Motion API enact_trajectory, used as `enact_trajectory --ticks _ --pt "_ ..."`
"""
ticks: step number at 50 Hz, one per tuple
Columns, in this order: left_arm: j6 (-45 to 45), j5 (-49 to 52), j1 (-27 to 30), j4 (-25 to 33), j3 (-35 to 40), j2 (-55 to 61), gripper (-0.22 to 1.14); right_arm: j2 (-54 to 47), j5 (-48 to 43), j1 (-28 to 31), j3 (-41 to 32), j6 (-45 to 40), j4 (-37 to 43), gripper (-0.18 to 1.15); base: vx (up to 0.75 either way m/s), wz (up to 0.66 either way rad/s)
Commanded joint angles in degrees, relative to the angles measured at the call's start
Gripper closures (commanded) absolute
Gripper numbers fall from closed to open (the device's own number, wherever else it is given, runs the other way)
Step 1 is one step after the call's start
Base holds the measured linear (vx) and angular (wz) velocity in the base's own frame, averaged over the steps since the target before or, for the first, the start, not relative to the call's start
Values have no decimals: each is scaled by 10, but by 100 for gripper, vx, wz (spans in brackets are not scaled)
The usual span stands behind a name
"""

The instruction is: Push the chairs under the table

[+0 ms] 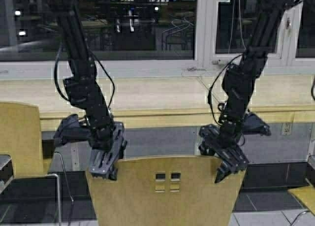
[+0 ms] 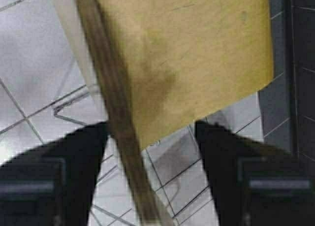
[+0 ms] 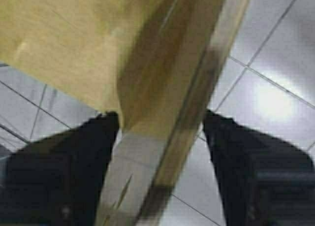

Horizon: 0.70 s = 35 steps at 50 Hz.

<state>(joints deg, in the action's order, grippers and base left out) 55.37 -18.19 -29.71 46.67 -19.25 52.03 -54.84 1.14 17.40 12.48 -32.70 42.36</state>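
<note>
Centre chair (image 1: 165, 191), tan plywood back with square cut-outs, standing in front of the long table (image 1: 147, 95) and not yet under it: dark floor and the grey panel below the table's front edge are visible between the backrest and that edge. I have the left gripper (image 1: 104, 163) at the left top corner of the backrest and the right gripper (image 1: 227, 163) at the right top corner. In the left wrist view the left gripper's fingers (image 2: 74, 152) stand apart on either side of the backrest's top edge, with tiled floor visible in the gaps, so I read them as open and straddling the wood rather than clamped on it; the right wrist view shows the same arrangement on the other corner. A second chair (image 1: 19, 140) stands at the left, also out from the table, and the corner of another yellow seat (image 1: 304, 195) shows at the far right. My judgement of progress: the task is at its first push, both grippers positioned on the centre chair, none of the visible chairs tucked in, and the side chairs left to handle afterwards.
</note>
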Motion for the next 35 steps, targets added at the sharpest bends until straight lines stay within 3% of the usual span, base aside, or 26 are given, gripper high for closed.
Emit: enact_trajectory --ticks 1,8,22,26,35 --pt "1 -4 3 1 21 3 2 -4 2 1 -24 5 0 9 0 0" --pt "1 -4 2 0 26 15 13 -11 4 1 -27 7 0 16 0 0" --pt "3 0 4 2 31 18 76 -15 4 1 -29 9 -1 67 0 0" --pt "9 0 6 5 33 18 83 -15 7 1 -31 9 -2 72 0 0" --pt "14 0 18 9 44 21 83 -19 14 1 -47 10 -2 71 3 3"
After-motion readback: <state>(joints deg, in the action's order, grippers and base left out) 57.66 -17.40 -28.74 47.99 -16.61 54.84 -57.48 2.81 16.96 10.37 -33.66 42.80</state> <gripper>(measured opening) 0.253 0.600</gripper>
